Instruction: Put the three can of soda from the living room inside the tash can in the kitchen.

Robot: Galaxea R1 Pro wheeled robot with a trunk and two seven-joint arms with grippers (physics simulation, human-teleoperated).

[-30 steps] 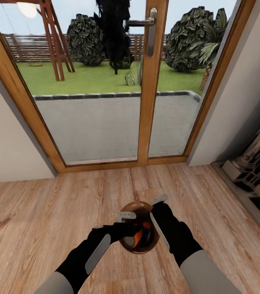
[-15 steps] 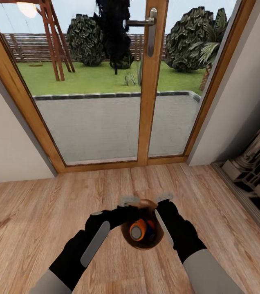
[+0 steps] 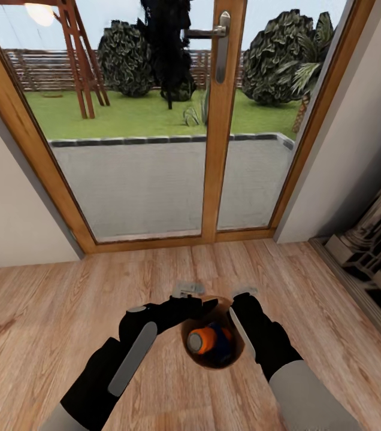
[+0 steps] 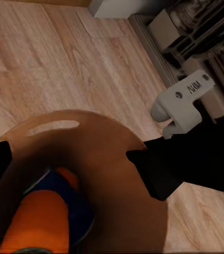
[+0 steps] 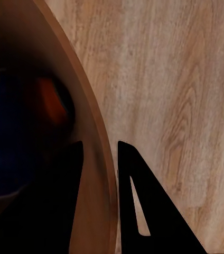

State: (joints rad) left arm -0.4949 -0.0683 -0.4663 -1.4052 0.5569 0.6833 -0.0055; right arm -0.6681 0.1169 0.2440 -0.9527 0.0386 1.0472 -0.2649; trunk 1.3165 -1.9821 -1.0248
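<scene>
The bin (image 3: 213, 353), judged stiff yet light with cans (image 3: 205, 340) loose inside, is clamped at its rim by the right gripper (image 5: 99, 159) fingers; the left gripper (image 3: 189, 291) fingers are open.

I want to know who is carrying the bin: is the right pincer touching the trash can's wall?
Touching. The right wrist view shows the right pincer with one finger on each side of the trash can wall, closed against it without a gap.
</scene>
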